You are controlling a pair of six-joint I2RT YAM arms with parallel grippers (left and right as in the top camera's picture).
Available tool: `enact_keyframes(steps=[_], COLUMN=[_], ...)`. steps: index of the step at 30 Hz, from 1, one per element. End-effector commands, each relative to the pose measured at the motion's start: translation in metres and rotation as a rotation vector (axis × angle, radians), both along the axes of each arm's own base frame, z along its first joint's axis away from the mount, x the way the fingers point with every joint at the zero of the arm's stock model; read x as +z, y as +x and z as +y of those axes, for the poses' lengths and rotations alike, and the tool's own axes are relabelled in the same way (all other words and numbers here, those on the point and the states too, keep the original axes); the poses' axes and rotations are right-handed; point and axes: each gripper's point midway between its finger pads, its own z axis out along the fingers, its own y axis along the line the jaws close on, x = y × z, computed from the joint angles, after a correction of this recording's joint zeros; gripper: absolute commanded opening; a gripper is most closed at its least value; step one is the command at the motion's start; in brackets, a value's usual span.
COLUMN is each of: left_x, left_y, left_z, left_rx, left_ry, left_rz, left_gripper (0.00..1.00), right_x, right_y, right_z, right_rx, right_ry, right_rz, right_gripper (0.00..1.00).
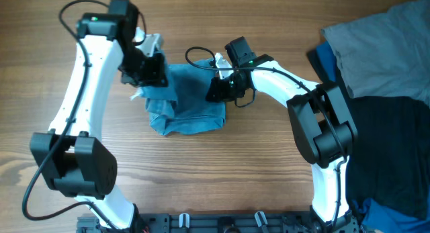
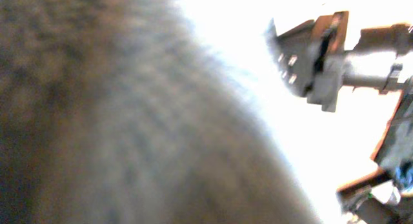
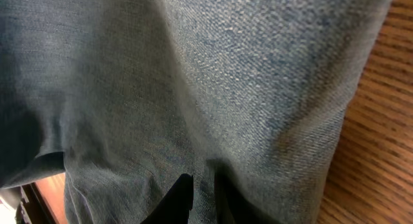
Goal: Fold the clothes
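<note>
The light blue denim jeans (image 1: 191, 105) lie bunched in a loose heap on the wooden tabletop (image 1: 222, 186), a little toward 12 o'clock from the middle of the overhead view. The heap is widest across its top and narrows to a rolled edge at its 6 o'clock side. The left fingers (image 1: 144, 82) are raised over the heap's 10 o'clock corner, above a pale frayed bit of cloth at its 9 o'clock edge. Their wrist camera is nearly covered by blurred grey-blue cloth against a washed-out background, so whether they are open or clamped on the denim cannot be told. The right fingers (image 1: 216, 90) reach in at the heap's 2 o'clock edge. In the right wrist view their dark tips (image 3: 177, 201) stand close together at 6 o'clock, with a small gap between them; they are part open against the jeans. That view is otherwise filled by the twill weave, with a strip of wood grain showing at 3 o'clock. The weave reads clearly, but no tag or print on it can be made out from here. Well apart from the heap, at the tabletop's 3 o'clock side, lies a pile of other clothes. It has a grey garment (image 1: 383, 45) at 1 o'clock, a black garment (image 1: 390, 152) below it, and a blue piece (image 1: 326, 58) peeking out at the pile's inner edge.
</note>
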Motion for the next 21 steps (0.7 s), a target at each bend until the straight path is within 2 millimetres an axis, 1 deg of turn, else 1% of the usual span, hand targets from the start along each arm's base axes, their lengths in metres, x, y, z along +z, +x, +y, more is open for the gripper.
enact_keyframes(steps=[1,2,3,4,5,6,7,8,9,11,12,13,14,15,16,17,18,19,20,21], left_x=[-0.013,-0.022,-0.031,-0.037,-0.039,-0.043,-0.043,-0.039,-0.032,-0.015,-0.004,0.004,0.005,0.005,0.001,-0.001,-0.003,-0.007,-0.012,-0.021], left_y=[-0.001,-0.002,-0.004,-0.004,-0.005,-0.004,-0.004,-0.003,-0.001,0.001,0.002,0.004,0.005,0.006,0.006,0.007,0.006,0.004,0.002,-0.002], left_z=[-0.024,-0.028,-0.032,-0.037,-0.039,-0.043,-0.044,-0.042,-0.038,-0.028,-0.022,-0.017,-0.014,-0.011,-0.008,-0.007,-0.006,-0.006,-0.004,-0.001], left_rx=[-0.005,-0.017,-0.027,-0.038,-0.044,-0.054,-0.056,-0.051,-0.04,-0.012,0.005,0.018,0.019,0.024,0.027,0.027,0.013,-0.017,-0.021,-0.018], left_ry=[-0.04,-0.038,-0.035,-0.038,-0.039,-0.038,-0.038,-0.039,-0.04,-0.04,-0.041,-0.041,-0.041,-0.031,-0.02,-0.011,-0.006,-0.003,0.009,0.022], left_rz=[0.001,0.015,0.031,0.043,0.046,0.05,0.046,0.043,0.042,0.044,0.044,0.039,0.035,0.033,0.035,0.036,0.037,0.039,0.048,0.066], left_gripper=[0.46,0.52,0.85,1.0,1.0,1.0,1.0,1.0,1.0,1.0,1.0,1.0,1.0,1.0,1.0,1.0,0.95,0.69,0.5,0.25], right_x=[-0.041,-0.035,-0.03,-0.025,-0.018,-0.003,0.012,0.035,0.056,0.091,0.116,0.127,0.141,0.146,0.152,0.158,0.166,0.171,0.17,0.165], right_y=[-0.023,-0.025,-0.024,-0.023,-0.02,-0.014,-0.007,0.004,0.014,0.028,0.037,0.041,0.045,0.046,0.043,0.038,0.031,0.021,0.017,0.014], right_z=[-0.02,-0.018,-0.017,-0.018,-0.019,-0.022,-0.029,-0.04,-0.051,-0.068,-0.081,-0.086,-0.093,-0.094,-0.09,-0.079,-0.066,-0.048,-0.039,-0.028], right_rx=[-0.025,-0.02,-0.022,-0.025,-0.027,-0.04,-0.06,-0.093,-0.123,-0.172,-0.21,-0.223,-0.24,-0.244,-0.204,-0.126,-0.043,0.037,0.058,0.082], right_ry=[-0.113,-0.088,-0.079,-0.078,-0.075,-0.069,-0.069,-0.069,-0.059,-0.027,-0.009,0.002,0.015,0.02,0.046,0.098,0.163,0.222,0.221,0.203], right_rz=[0.101,0.119,0.124,0.121,0.114,0.099,0.077,0.039,0.001,-0.073,-0.137,-0.166,-0.201,-0.213,-0.235,-0.263,-0.286,-0.302,-0.306,-0.318], right_gripper=[0.23,0.25,0.27,0.28,0.29,0.31,0.34,0.37,0.41,0.46,0.48,0.49,0.49,0.5,0.5,0.5,0.5,0.45,0.37,0.23])
